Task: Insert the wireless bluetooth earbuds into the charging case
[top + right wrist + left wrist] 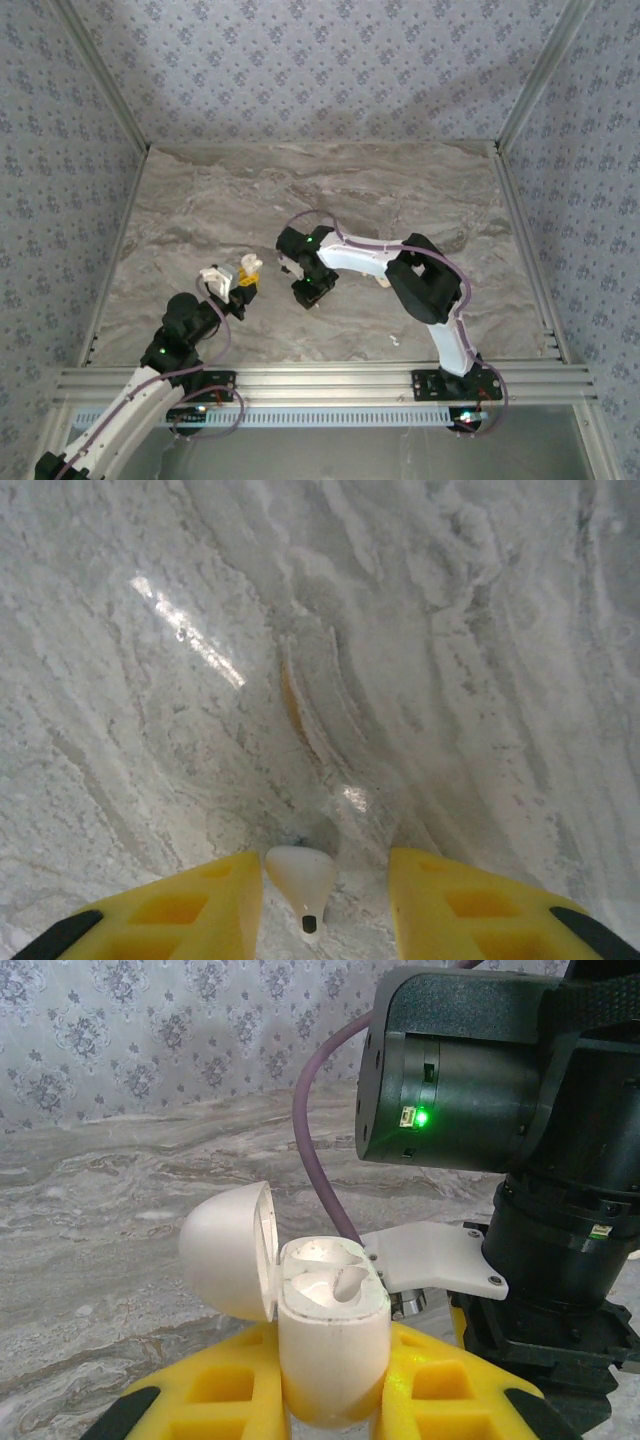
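1. Left arm. The left gripper (243,285) sits over the near-left part of the desk (420,190), short of its centre. In the left wrist view, its two yellow fingers (215,1385) are closed on the lower body of the charging case (332,1335), one on each side, and both touch it.

2. Charging case. The case stands upright in that grip with its opening facing up. Its lid (225,1250) is hinged open and leans away to the left of the body in the wrist view. Two moulded wells show in the top face. It cannot be determined whether either well is filled. From above, the case (247,267) appears as a pale piece at the tip of the left gripper. Whether its base touches the desk cannot be determined.

3. Right arm. The right arm (440,290) reaches from its base at the near right edge toward the middle of the desk. The right gripper (308,293) points down just beside the left gripper, on its right. Part of the right arm's dark housing (470,1060), with a green lamp lit, shows close behind the case in the left wrist view.

4. Earbud. In the right wrist view, the right gripper (322,868) has its fingers spread apart. One earbud (298,875) lies on the desk between them. It sits closer to the finger on the left of that view, with a clear gap to the other finger. Neither finger grips it.
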